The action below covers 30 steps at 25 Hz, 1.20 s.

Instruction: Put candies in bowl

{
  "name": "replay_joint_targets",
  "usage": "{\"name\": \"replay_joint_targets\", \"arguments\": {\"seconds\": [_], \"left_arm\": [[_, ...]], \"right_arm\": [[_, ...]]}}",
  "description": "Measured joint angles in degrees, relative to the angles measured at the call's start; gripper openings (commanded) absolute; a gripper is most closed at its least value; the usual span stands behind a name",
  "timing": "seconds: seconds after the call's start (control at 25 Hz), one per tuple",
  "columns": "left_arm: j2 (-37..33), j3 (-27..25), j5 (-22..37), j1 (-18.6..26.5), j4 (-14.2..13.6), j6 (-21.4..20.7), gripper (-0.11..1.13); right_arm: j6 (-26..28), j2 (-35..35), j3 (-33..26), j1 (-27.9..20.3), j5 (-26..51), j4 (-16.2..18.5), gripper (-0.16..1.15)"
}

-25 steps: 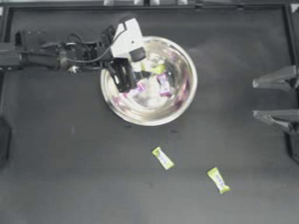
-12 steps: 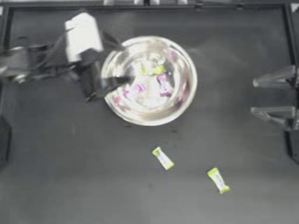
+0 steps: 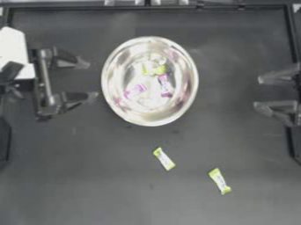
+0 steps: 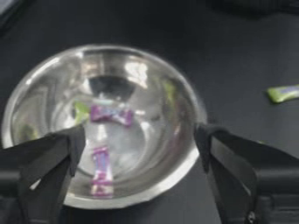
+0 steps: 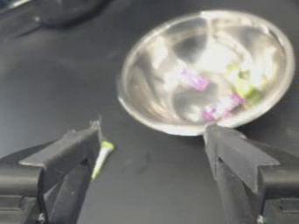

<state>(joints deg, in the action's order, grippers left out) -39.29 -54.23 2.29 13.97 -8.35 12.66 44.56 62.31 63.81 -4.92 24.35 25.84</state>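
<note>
The silver bowl (image 3: 152, 115) sits at the table's middle, a little toward the back. Inside it lie a yellow-green candy (image 3: 154, 69) and two pink-purple candies (image 3: 166, 84) (image 3: 135, 91). Two more yellow-green candies (image 3: 164, 158) (image 3: 219, 181) rest on the table in front of the bowl. My left gripper (image 3: 82, 78) is open and holds nothing, just left of the bowl. Its wrist view looks into the bowl (image 4: 158, 144) at the pink-purple candies (image 4: 111, 114). At the right edge my right gripper (image 3: 266, 92) waits open, facing the bowl (image 5: 169, 48).
A raised dark frame borders the table at the back and sides. One loose candy (image 5: 104, 153) shows beside a finger in the right wrist view, and another candy (image 4: 284, 92) lies to the right of the bowl in the left wrist view.
My left arm has drawn back from above the bowl's back-left rim to the table's left side, gripper open. The right arm and the candies on the table have not moved.
</note>
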Motion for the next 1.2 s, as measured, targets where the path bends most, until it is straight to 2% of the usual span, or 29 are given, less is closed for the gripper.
{"name": "replay_joint_targets", "arguments": {"seconds": [0.2, 0.36, 0.44, 0.52, 0.68, 0.84, 1.08, 1.2], "left_arm": [[-4.66, -3.34, -1.23, -1.32, 0.18, 0.00, 1.03], [-5.62, -4.75, -1.67, -1.32, 0.53, 0.09, 1.03], [-6.77, -5.54, -2.11, -1.32, 0.53, 0.09, 1.03], [-8.00, -6.15, -2.55, -1.23, 0.53, 0.09, 1.03], [-9.40, -7.56, -2.81, -1.23, 0.62, 0.09, 1.03], [-10.81, -8.61, -2.81, -1.23, 0.62, 0.09, 1.03], [-12.04, -9.23, -2.81, -1.41, 0.62, 0.00, 1.03], [-12.30, -9.49, -2.81, -1.32, 0.62, 0.09, 1.03]], "right_arm": [[0.09, -2.72, -5.98, 2.99, 12.13, -2.99, 0.98], [0.79, -6.59, -11.43, 4.92, 20.74, -8.53, 0.94], [1.93, -9.76, -14.24, 6.68, 25.66, -11.51, 0.90], [5.36, -13.18, -16.35, 8.26, 29.88, -12.57, 0.86], [17.84, -18.46, -19.42, 11.78, 33.84, -11.43, 0.83], [27.33, -22.85, -21.27, 17.31, 36.47, -9.05, 0.83], [35.86, -30.85, -24.17, 24.08, 39.73, -6.42, 0.85], [39.20, -33.57, -25.40, 26.10, 39.20, -5.98, 0.94]]}}
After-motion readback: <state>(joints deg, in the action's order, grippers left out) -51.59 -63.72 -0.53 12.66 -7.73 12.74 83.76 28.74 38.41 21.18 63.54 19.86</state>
